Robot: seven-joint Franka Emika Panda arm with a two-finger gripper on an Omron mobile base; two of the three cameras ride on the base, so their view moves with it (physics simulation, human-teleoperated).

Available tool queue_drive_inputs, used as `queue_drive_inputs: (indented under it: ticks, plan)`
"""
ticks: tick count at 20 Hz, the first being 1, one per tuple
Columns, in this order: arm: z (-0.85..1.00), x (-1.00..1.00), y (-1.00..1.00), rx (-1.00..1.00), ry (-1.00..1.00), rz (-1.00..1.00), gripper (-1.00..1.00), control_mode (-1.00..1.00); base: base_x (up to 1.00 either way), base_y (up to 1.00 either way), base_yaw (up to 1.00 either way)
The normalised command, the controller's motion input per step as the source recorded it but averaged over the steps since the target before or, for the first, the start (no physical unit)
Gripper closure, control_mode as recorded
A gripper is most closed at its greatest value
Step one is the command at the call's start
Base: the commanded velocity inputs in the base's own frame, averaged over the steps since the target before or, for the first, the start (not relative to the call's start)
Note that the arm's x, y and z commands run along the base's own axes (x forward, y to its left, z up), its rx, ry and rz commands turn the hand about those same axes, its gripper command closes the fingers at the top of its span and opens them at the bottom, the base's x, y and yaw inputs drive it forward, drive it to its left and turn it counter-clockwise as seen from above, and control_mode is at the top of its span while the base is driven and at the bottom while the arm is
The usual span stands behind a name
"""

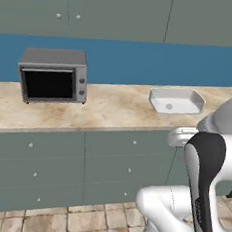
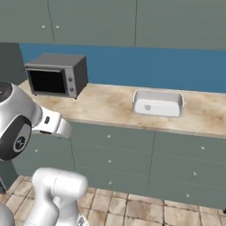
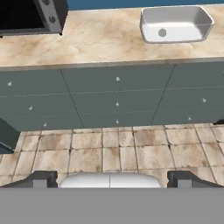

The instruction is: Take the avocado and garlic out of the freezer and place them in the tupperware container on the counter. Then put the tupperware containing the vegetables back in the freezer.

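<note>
1. While the fingers (image 3: 109, 179) stand spread wide with nothing between them, the hand view looks down over the tiled floor (image 3: 109, 148) toward the grey-green cabinet fronts (image 3: 113, 94).
2. A shallow white sink is set into the table (image 1: 103, 112) toward its right end, nearer the back edge than the front; the same sink appears in the right base view (image 2: 158, 103) and at the upper right of the hand view (image 3: 176, 24).
3. A small round drain lies on the sink's floor.
4. A grey toaster oven (image 1: 53, 76) with a dark window stands on the table toward its left end, well apart from the sink.
5. The wall behind the table is blue (image 1: 158, 64), with cabinet doors (image 1: 118, 12) above it.
</note>
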Motion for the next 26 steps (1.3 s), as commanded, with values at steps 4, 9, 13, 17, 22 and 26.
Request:
queue_drive_inputs:
  ticks: [4,9,13,17,22,26]
  plan:
    - [0.00,0.00,0.00,0.00,0.00,0.00,-1.00,1.00,-0.41,0.97,0.00]
    - [0.00,0.00,0.00,0.00,0.00,0.00,-1.00,1.00,-0.02,1.00,-0.03]
    - [0.00,0.00,0.00,0.00,0.00,0.00,-1.00,1.00,0.00,1.00,-0.03]
    - [0.00,0.00,0.00,0.00,0.00,0.00,-1.00,1.00,-0.01,1.00,-0.02]
    - [0.00,0.00,0.00,0.00,0.00,0.00,-1.00,1.00,0.00,1.00,-0.02]
    - [0.00,0.00,0.00,0.00,0.00,0.00,-1.00,1.00,0.00,1.00,-0.02]
